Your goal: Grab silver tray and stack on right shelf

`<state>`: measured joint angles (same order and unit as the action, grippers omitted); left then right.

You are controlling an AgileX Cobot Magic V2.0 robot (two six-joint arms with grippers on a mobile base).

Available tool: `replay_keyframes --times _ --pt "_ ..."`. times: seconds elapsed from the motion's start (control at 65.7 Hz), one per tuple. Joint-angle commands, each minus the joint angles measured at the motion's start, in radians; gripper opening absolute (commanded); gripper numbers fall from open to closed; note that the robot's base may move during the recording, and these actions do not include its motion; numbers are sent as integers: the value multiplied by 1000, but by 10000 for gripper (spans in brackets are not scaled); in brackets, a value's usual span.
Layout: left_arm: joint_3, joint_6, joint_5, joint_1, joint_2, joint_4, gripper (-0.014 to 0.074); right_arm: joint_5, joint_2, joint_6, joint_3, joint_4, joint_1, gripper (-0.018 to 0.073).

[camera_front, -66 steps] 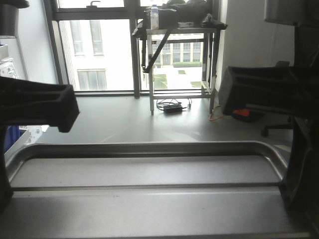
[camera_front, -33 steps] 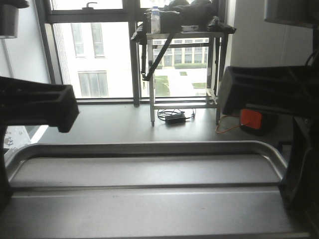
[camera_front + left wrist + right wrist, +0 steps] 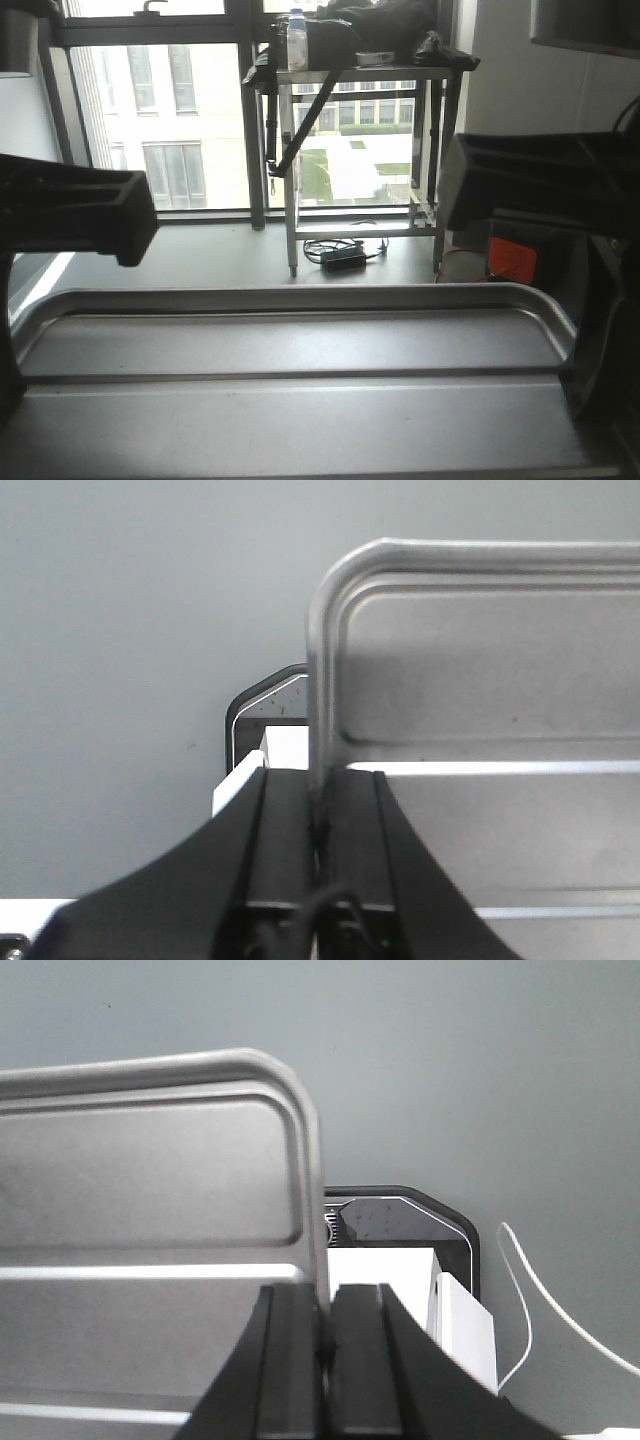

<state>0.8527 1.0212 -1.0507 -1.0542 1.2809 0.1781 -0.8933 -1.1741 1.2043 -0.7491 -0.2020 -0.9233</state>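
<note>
My left gripper (image 3: 320, 825) is pressed onto the left rim of the shallow shiny rectangular metal tray (image 3: 300, 345) with two long ridges. My right gripper (image 3: 322, 1335) pinches its right rim. The tray hangs level between them, at 6 o'clock in the front view. Farther off at 12 o'clock stands a steel-legged table (image 3: 370, 72), with a clear bottle (image 3: 296, 38) on top and a black power brick (image 3: 343, 258) beneath.

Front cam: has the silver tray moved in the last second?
Yes. The silver tray has gone forward, toward the steel table beyond it: the table looks larger and its feet sit nearer the tray's far rim.
</note>
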Motion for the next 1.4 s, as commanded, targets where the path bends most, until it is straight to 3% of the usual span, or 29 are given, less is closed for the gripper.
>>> replay_keyframes --times 0.0,1.386 --pt "21 -18 -102 -7 -24 40 -100 -40 18 -2 -27 -76 4 73" --pt "21 -18 -104 -7 -24 40 -100 -40 18 -2 -27 -76 4 73"
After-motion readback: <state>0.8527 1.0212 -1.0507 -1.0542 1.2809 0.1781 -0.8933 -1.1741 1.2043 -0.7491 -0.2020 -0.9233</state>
